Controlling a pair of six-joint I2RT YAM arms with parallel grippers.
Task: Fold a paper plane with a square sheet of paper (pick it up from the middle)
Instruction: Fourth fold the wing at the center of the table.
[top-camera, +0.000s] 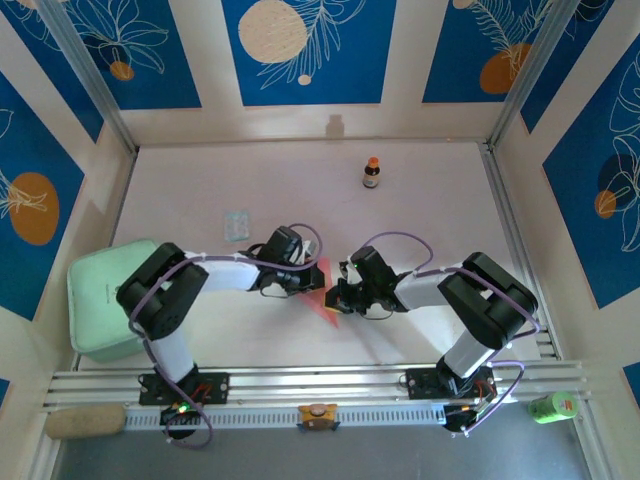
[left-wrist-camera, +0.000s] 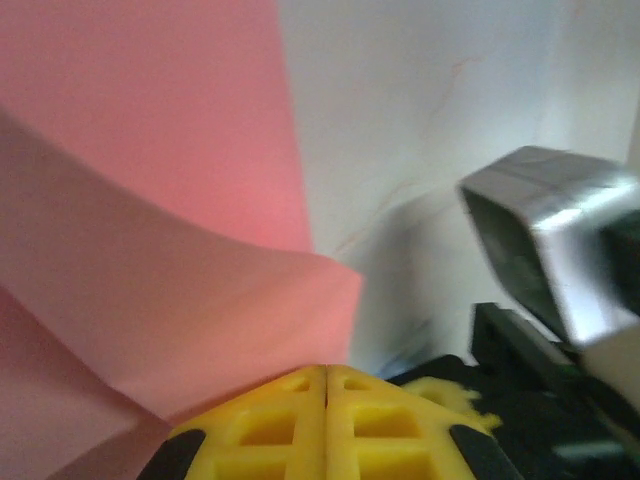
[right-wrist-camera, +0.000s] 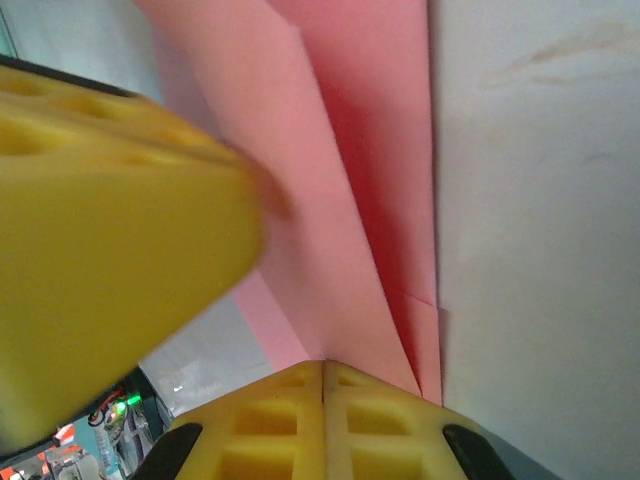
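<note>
Pink paper (right-wrist-camera: 370, 180) lies folded between left claw (left-wrist-camera: 326, 378) and right claw (right-wrist-camera: 323, 372).

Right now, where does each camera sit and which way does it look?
Top external: overhead, behind the bases, looking down at the table; left arm and right arm show.
Left wrist: on the left arm, facing pink paper; its shut left gripper shows.
Right wrist: on the right arm, facing the paper; its shut right gripper shows.
Shared: all see the paper.

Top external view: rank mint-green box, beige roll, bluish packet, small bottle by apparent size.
1. mint-green box
2. beige roll
3. bluish packet and small bottle: too close to rank; packet lies flat, bottle stands upright.
</note>
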